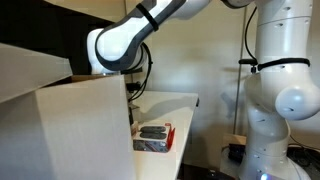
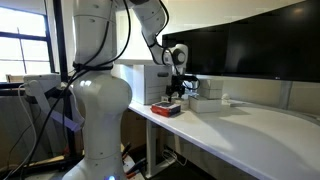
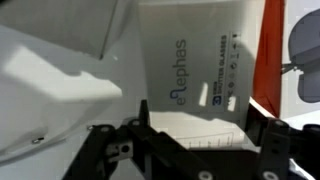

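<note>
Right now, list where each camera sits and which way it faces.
An exterior view: close behind a cardboard box, looking along the white table; the arm shows overhead.
An exterior view: behind the robot's base, facing the dark monitors; base, arm and gripper show.
Wrist view: facing a printed white packet; both fingers show.
Both exterior views share the red and white box.

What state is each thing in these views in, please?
Jaws: at the white printed box; open or shut cannot be told.
White printed box: closed, print facing the jaws.
Red and white box: on the table, dark shapes printed on its top.
Monitors: dark, showing nothing.
</note>
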`<state>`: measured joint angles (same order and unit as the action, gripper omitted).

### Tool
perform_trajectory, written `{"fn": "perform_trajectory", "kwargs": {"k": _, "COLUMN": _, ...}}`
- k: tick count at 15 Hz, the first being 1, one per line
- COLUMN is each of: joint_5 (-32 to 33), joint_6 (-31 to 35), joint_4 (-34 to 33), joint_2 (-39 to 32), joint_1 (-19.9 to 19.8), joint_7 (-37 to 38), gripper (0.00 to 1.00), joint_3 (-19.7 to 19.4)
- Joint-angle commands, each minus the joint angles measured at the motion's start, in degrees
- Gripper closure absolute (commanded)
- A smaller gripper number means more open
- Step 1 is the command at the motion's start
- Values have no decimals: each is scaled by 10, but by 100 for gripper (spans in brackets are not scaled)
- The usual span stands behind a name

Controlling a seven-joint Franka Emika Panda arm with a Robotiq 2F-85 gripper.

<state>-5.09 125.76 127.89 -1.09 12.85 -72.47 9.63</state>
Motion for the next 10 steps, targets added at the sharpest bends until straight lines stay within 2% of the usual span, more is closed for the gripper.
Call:
{"fn": "perform_trajectory", "kwargs": {"k": 1, "joint_5": 6, "joint_6": 5, "joint_4": -5, "joint_2": 2, "joint_1": -9, "joint_7": 6, "gripper": 39, "joint_3": 5}}
{"fn": "perform_trajectory", "kwargs": {"k": 10, "joint_5": 14, "joint_6": -44, "joint_4": -39, "joint_2": 13, "joint_1": -17, "joint_7": 41, "gripper": 39, "joint_3": -1}}
